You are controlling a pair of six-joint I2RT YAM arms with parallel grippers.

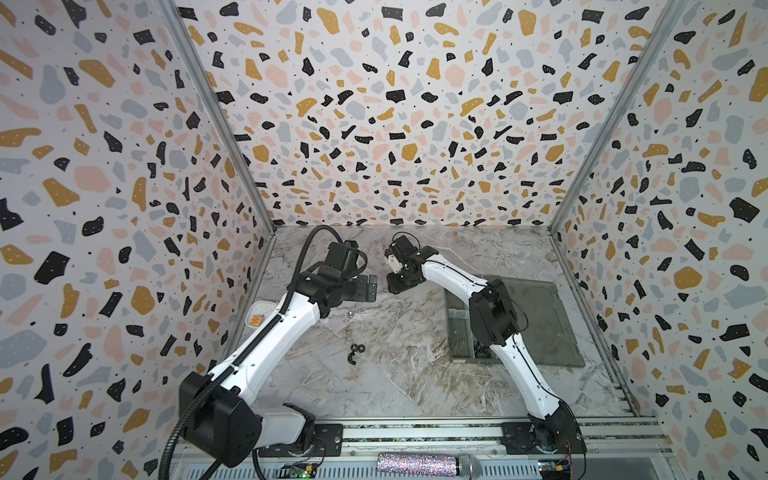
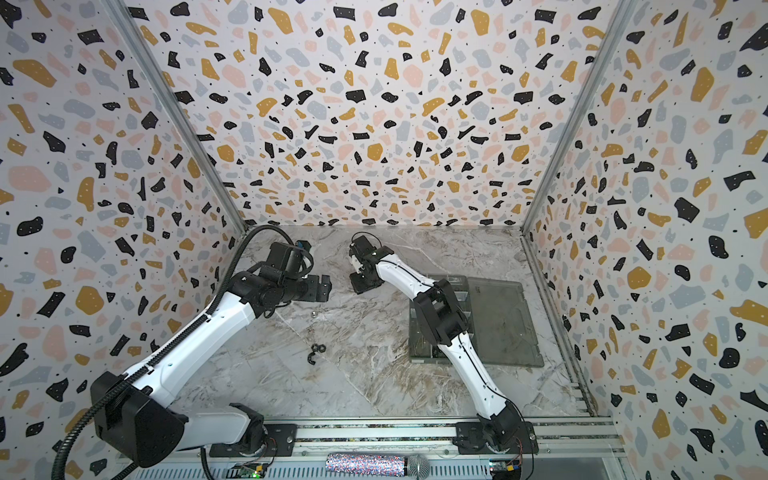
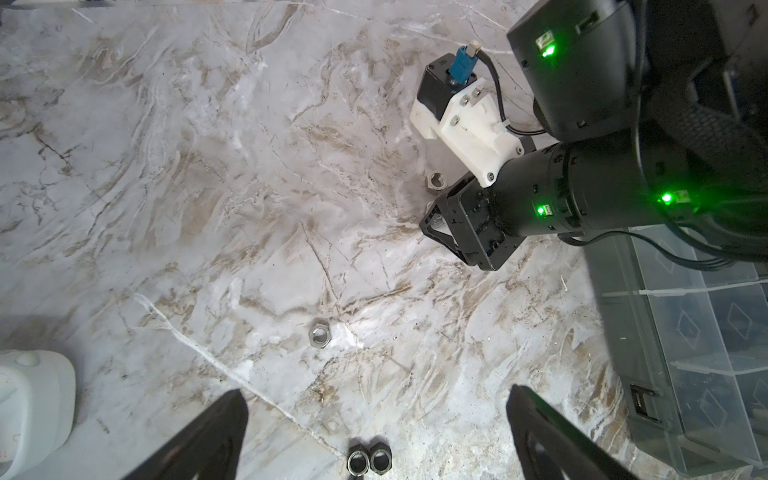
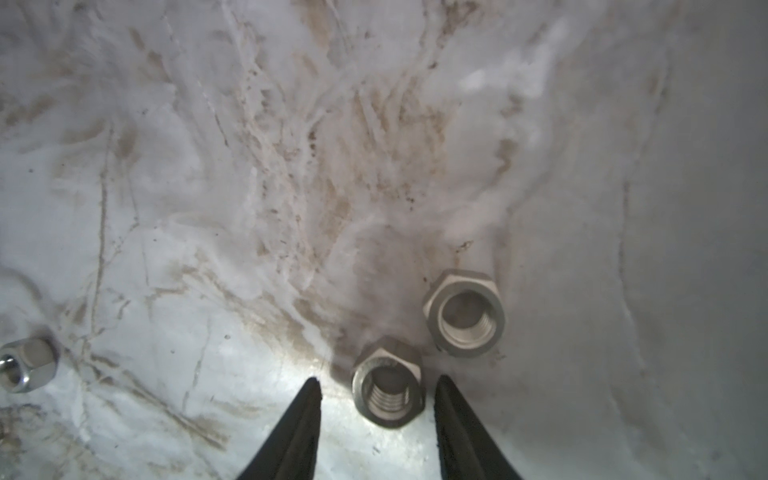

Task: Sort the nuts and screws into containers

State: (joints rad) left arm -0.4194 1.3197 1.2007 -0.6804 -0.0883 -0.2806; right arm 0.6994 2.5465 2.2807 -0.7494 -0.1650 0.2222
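the marble tabletop point(image 1: 399, 386) carries everything. on its right side lies the smoky-grey organiser box point(image 1: 536, 332) with its lid laid open, and its containers point(image 1: 460, 332) are partly hidden under the right arm, well apart from the loose parts. the left claw point(image 3: 374, 392) hangs released and empty above a pair of dark nuts point(image 3: 369, 461). the right claw point(image 4: 376, 380) is down at the tabletop, its fingers parted and straddling a silver hex nut point(image 4: 388, 384) without gripping it; a second silver nut point(image 4: 464, 313) sits just beside. the step in hand looks like picking up that nut. the next move calls for clenching squarely on its flats without nudging the neighbour, then lifting and carrying it to a compartment. no brand or writing is legible.
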